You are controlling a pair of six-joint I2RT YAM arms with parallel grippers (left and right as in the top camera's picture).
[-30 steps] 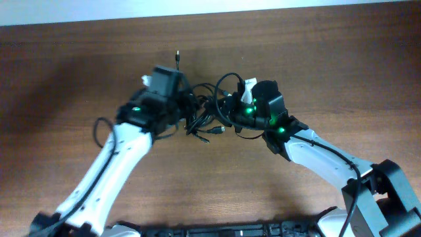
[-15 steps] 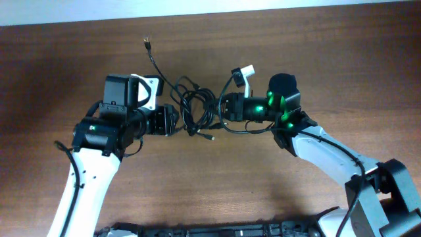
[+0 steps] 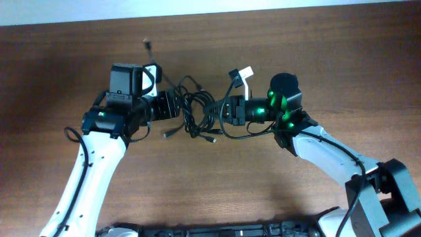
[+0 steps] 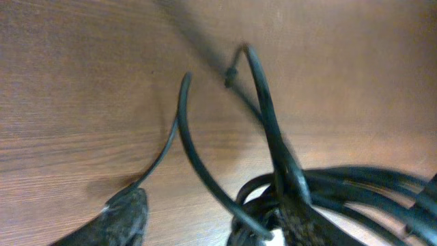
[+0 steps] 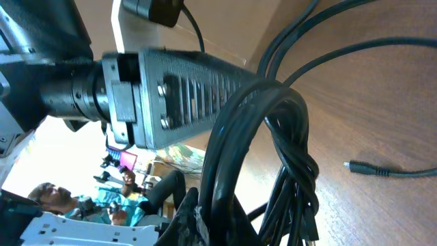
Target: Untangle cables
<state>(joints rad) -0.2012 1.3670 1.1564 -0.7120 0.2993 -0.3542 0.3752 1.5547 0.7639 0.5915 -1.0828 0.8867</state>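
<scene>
- Plainly, little is done: your cables (image 3: 197,113) form one knot over the middle of the worktop (image 3: 210,191).
- Your right fingers (image 5: 186,217) pinch its strands; your left fingers (image 4: 126,215) are open and do not grip.

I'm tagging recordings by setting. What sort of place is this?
Probably a robotics lab: a left arm and right arm work tangled cables on a wooden table, and the right wrist view shows a person behind.

I think this is a robot lab. I see two robot arms (image 3: 92,178) at a wood table (image 3: 217,191), and people (image 5: 58,198) in a bright room.
</scene>
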